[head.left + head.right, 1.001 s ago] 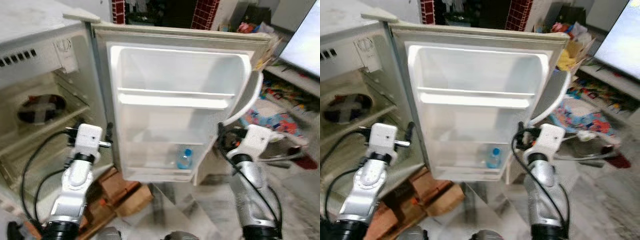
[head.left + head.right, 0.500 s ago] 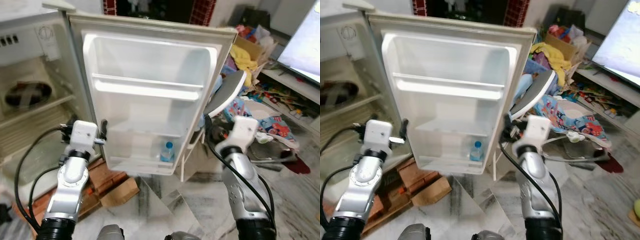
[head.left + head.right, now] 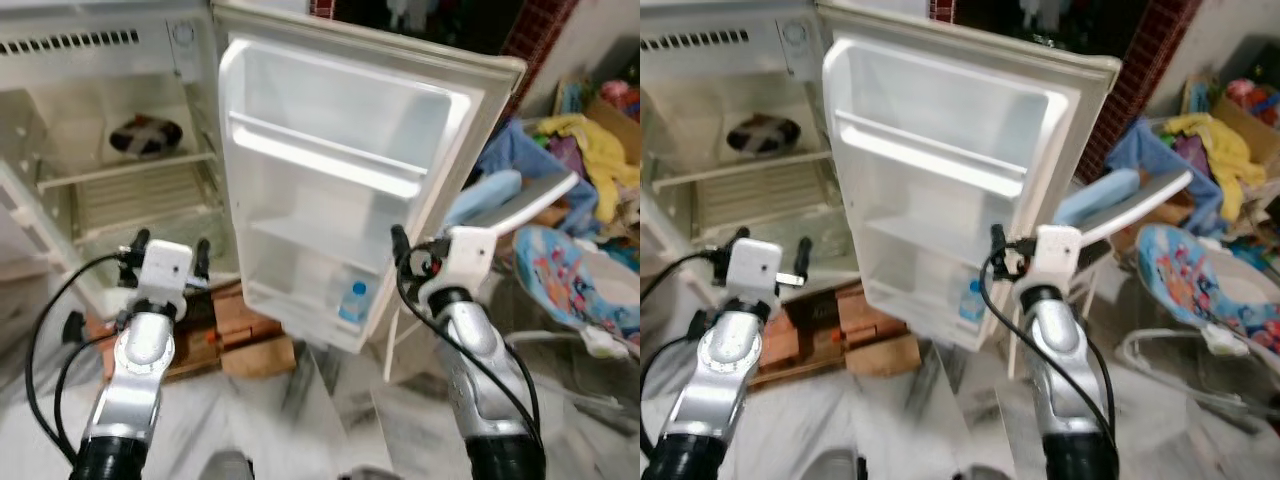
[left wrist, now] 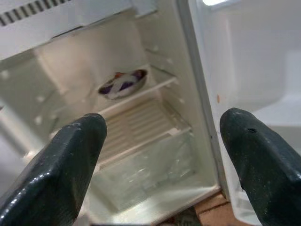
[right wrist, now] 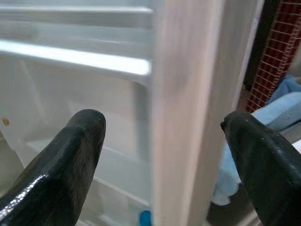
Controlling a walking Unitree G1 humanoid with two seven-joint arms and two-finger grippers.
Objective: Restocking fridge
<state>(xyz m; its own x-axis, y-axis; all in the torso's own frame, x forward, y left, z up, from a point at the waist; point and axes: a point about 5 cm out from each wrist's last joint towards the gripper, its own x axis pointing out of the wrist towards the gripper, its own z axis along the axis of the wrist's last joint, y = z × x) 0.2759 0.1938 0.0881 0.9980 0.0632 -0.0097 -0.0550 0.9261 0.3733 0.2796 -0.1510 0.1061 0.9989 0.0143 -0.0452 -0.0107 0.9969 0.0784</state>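
The left pincer sits at the lower left of the head view, its two black fingers spread wide apart and holding nothing, aimed into the open fridge in the upper left. Through the gap between those fingers the wrist view shows a patterned bowl resting on a white wire shelf inside the fridge, with a clear drawer below it. The right pincer is right of centre, just beside the outer edge of the fridge door, its fingers also wide apart and empty; in its wrist view the door's edge stands between the two fingers, though whether it touches either cannot be told. The door stands swung open at the centre of the frame, its upper racks bare, and a small water bottle with a blue cap stands upright in the bottom door rack. Brown bricks and cardboard lie on the marble floor under the fridge. At the right edge are a heap of clothes and a baby bouncer.
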